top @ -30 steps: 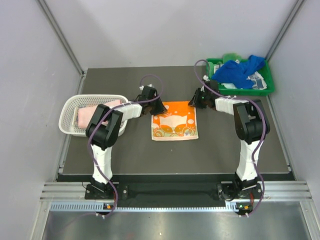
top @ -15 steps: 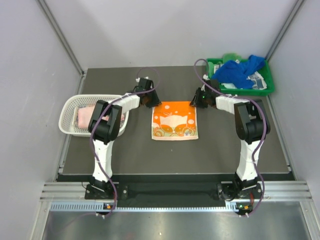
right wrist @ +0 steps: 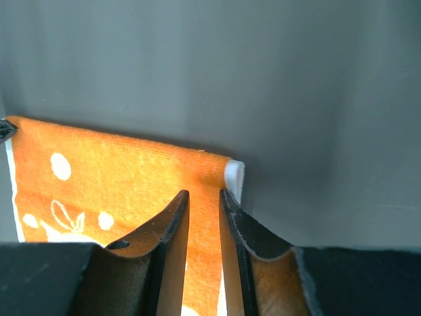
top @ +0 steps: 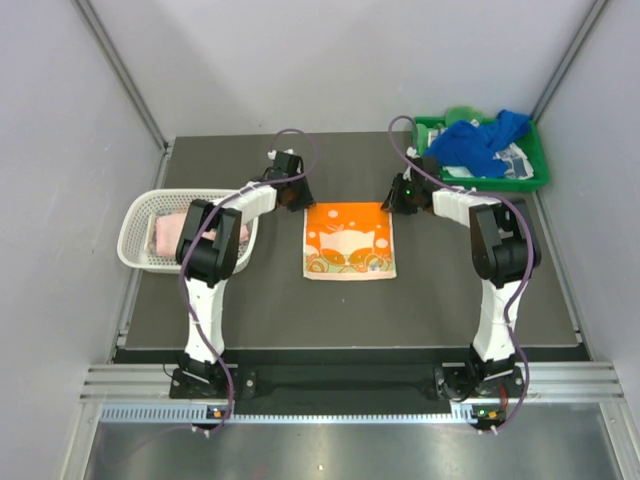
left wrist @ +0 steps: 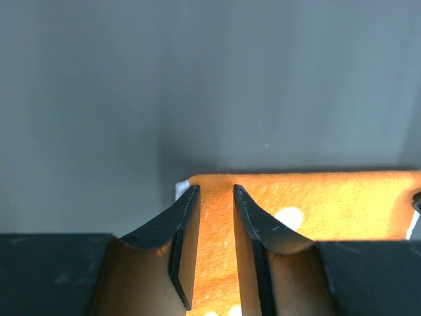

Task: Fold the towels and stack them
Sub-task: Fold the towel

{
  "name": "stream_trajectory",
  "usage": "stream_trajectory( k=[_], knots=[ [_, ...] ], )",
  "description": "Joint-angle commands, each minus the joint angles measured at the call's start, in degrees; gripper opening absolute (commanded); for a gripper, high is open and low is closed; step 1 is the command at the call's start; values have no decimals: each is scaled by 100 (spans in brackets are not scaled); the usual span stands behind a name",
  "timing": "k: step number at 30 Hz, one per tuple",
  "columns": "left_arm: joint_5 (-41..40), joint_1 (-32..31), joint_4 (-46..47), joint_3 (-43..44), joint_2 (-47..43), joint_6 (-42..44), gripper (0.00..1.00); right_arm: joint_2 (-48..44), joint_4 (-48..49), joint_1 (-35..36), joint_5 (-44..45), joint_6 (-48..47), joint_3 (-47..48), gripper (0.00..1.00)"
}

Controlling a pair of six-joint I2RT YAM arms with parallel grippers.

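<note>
Since a second ago, the left gripper [top: 291, 193] has slid from over the orange towel [top: 350, 240] out to its far left corner. The right gripper [top: 400, 195] has barely shifted at the far right corner. The towel lies where it did.

The table [top: 250, 300] is a dark matte slab, walled by pale panels on the left, right and back. The orange towel lies flat near its middle, and the towel's four edges are roughly square to the table.

In the left wrist view, the left gripper [left wrist: 216, 189] has its fingers a narrow slit apart over the towel [left wrist: 316, 204], with the tips at the far edge. The right gripper [right wrist: 204, 193] is the same, with a thin gap over the towel [right wrist: 112, 178] just inside its white-hemmed corner. Neither pair is seen pinching cloth.

At the left edge is a basket [top: 135, 215] holding a pink towel [top: 170, 232]. At the far right corner is a tray [top: 541, 160] with a heaped blue towel [top: 475, 143]. Bare table lies beyond the orange towel's far edge and in front of its near edge.
</note>
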Motion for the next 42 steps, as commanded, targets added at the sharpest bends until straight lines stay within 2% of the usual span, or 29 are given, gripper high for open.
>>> stream_trajectory(
  k=[1,10,24,29,34,39,42],
  knots=[
    [-210,124,-181,184,-199,175,32,-176,-50,-147,103,-148,322,25],
    [-61,151,-225,211,-331,316,34,-502,-138,-156,235,-253,331,28],
    [177,142,-330,-167,-876,210,39,-291,-270,98,815,-833,481,36],
    [-192,151,-743,-18,-666,298,40,-150,-209,195,859,-930,578,37],
    [-184,151,-735,35,-323,369,40,-1,-252,274,903,-965,665,38],
    [-175,151,-401,17,-103,527,46,201,-261,380,982,-1062,718,38],
    [-184,151,-418,88,64,553,46,342,-279,441,1087,-1132,780,38]
  ],
)
